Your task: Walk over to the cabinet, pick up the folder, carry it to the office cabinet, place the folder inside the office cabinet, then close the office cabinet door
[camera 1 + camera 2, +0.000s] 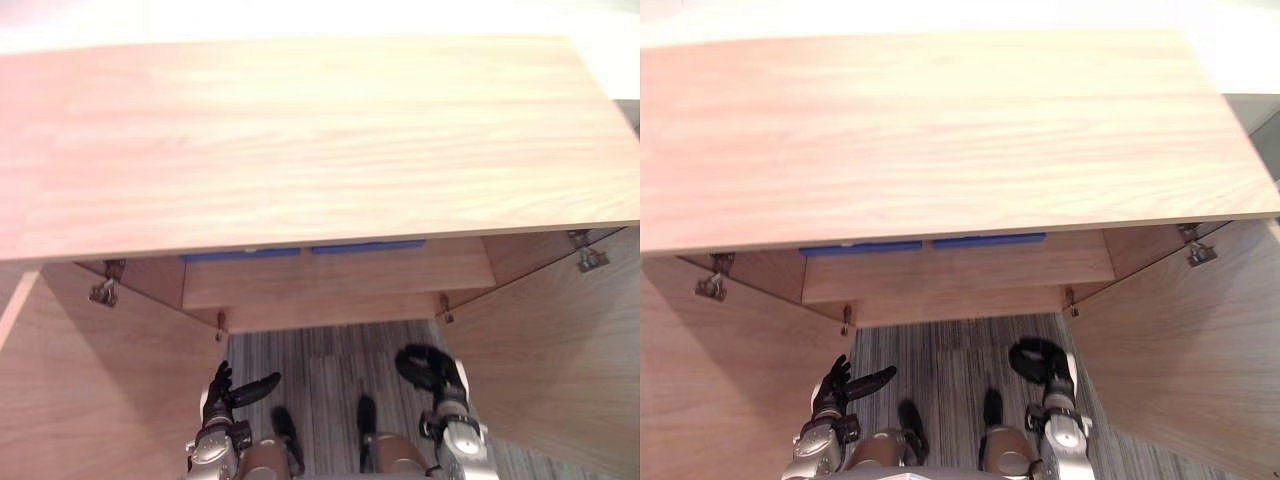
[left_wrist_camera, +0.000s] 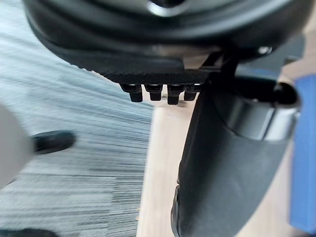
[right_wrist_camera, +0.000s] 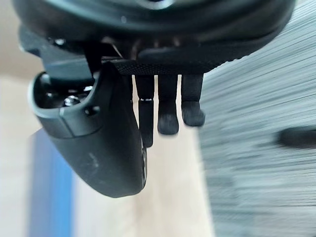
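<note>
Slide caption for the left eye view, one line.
Left robot hand and right robot hand hang empty before the open-doored light wooden cabinet, flat blue folders on its inner shelf.

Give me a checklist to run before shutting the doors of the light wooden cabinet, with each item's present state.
1. Blue folder inside the light wooden cabinet: ok, blue edges show on the wooden shelf under the top.
2. Folder clear of the doors' swing: cannot tell, the cabinet top hides how far it sits in.
3. Left hand empty: ok, fingers relaxed, low over the grey striped floor.
4. Right hand empty: ok, fingers relaxed, holding nothing.
5. Left wooden door shut: not ok, it stands open.
6. Right wooden door shut: not ok, also open.
</note>
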You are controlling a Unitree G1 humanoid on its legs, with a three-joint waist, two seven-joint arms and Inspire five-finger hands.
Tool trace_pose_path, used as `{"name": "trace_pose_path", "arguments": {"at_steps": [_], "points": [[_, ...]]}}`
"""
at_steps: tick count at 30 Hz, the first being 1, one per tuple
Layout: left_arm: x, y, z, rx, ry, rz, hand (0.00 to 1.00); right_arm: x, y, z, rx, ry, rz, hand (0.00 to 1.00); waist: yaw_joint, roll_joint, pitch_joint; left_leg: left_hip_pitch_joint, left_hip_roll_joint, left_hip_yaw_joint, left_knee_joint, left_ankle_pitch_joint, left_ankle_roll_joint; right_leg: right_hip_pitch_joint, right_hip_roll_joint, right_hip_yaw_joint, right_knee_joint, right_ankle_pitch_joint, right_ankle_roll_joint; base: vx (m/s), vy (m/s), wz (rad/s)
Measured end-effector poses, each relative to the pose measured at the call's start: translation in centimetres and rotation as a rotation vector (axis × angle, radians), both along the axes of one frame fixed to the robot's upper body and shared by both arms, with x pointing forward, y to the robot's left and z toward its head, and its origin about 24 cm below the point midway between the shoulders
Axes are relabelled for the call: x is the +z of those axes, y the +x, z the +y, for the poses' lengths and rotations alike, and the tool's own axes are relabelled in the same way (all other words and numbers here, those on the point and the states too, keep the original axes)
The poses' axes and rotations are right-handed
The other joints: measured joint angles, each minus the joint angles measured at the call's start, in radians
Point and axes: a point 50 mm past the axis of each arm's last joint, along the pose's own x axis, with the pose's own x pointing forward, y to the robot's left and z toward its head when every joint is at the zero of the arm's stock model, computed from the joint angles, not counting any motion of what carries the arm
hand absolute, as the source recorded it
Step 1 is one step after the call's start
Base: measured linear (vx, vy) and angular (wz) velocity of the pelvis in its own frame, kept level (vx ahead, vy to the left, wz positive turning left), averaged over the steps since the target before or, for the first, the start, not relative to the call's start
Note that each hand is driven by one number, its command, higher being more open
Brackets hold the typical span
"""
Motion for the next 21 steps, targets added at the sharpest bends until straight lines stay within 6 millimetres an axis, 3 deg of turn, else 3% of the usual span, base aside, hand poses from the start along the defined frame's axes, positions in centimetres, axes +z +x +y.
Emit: {"name": "trace_pose_path", "arguments": {"at_steps": [1, 2, 6, 10, 16, 19, 21], "points": [[-0.1, -0.1, 0.0, -0.002, 0.0, 0.006, 1.0, -0.4, -0.5, -0.3, -0.019, 0.0, 0.025, 1.0, -0.001, 0.003, -0.008, 0.011, -0.002, 0.003, -0.01, 0.001, -0.001, 0.006, 0.0, 0.006, -0.006, 0.003, 0.001, -0.03, 0.052, -0.89], [-1.3, -1.9, -0.4, -0.02, -0.007, 0.103, 1.0, -2.0, -3.9, -2.3, -0.259, 0.035, 0.141, 1.0, -0.027, 0.007, -0.038, 0.09, -0.024, 0.027, -0.073, 0.016, -0.003, 0.044, 0.005, 0.07, -0.049, 0.037, 0.0, -0.09, 0.046, -0.89], [-1.8, -2.8, -0.7, -0.038, -0.018, 0.142, 1.0, -2.2, -5.2, -3.0, -0.357, 0.046, 0.164, 1.0, -0.034, 0.004, -0.04, 0.114, -0.043, 0.045, -0.111, 0.038, 0.007, 0.038, 0.0, 0.108, -0.069, 0.06, 0.001, -0.16, 0.01, -0.37], [-2.5, -5.7, 0.0, 0.025, -0.026, 0.216, 1.0, -1.1, -4.7, -4.9, -0.496, 0.064, 0.068, 1.0, -0.044, 0.0, -0.044, 0.16, -0.052, 0.154, -0.153, 0.028, -0.01, 0.003, 0.016, 0.235, -0.069, 0.065, 0.004, -0.12, 0.008, -0.83], [-2.5, -6.2, 0.5, -0.006, -0.007, 0.229, 1.0, 2.7, -4.6, -10.3, -0.709, -0.065, -0.119, 1.0, -0.077, 0.007, -0.049, 0.174, -0.058, 0.255, -0.13, -0.014, -0.02, -0.029, 0.033, 0.348, -0.07, 0.093, 0.005, 0.0, -0.011, -0.67], [-2.5, -6.1, 0.4, -0.027, -0.003, 0.227, 1.0, 4.6, -3.0, -12.5, -0.724, -0.117, -0.21, 1.0, -0.083, 0.019, -0.042, 0.169, -0.057, 0.278, -0.095, -0.036, -0.014, -0.045, 0.041, 0.397, -0.07, 0.103, 0.015, 0.07, -0.027, -0.52], [-2.3, -5.7, 0.3, -0.041, -0.002, 0.206, 1.0, 6.8, -0.5, -14.4, -0.702, -0.162, -0.3, 1.0, -0.09, 0.043, -0.031, 0.154, -0.056, 0.278, -0.077, -0.057, -0.011, -0.068, 0.044, 0.426, -0.069, 0.107, 0.02, 0.08, -0.045, -0.43]]}}
